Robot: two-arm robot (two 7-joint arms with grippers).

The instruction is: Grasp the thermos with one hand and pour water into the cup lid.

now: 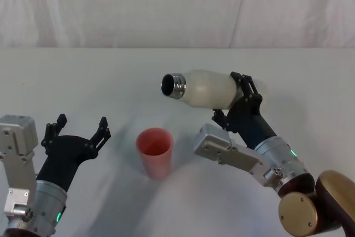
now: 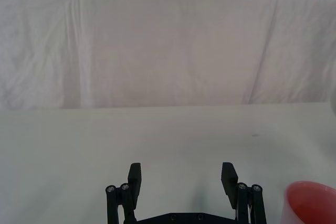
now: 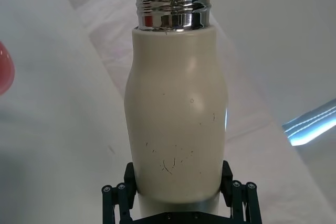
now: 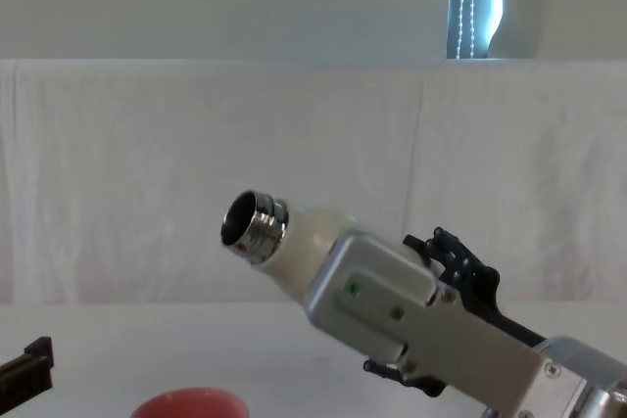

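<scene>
Quick rundown. A fair bit is cut off: in the chest view the right arm's grey wrist housing sits in front of most of the thermos [image 4: 294,237], so only the steel neck and a slice of the cream shoulder peek out, and the cup lid is just a red rim at the bottom edge. The left wrist view catches only a corner of that cup lid, low at the side. Can't see inside the thermos mouth either (it's just a dark hole from the head view), and I can't make out any water.

The right gripper [image 1: 238,101] has its black fingers clamped on the lower body of the thermos [image 1: 208,88], one on each side; the right wrist view shows them hugging the base of the bottle [image 3: 178,124]. The thermos is up in the air, tipped close to horizontal, with its open neck pointing toward the robot's left. The neck sits above and a little beyond the cup lid, which stands upright on the white table [image 1: 83,81]. The right forearm angles in from the lower right.

The left gripper [image 1: 77,130] hovers near the table just left of the cup lid, fingers spread wide, holding nothing.
</scene>
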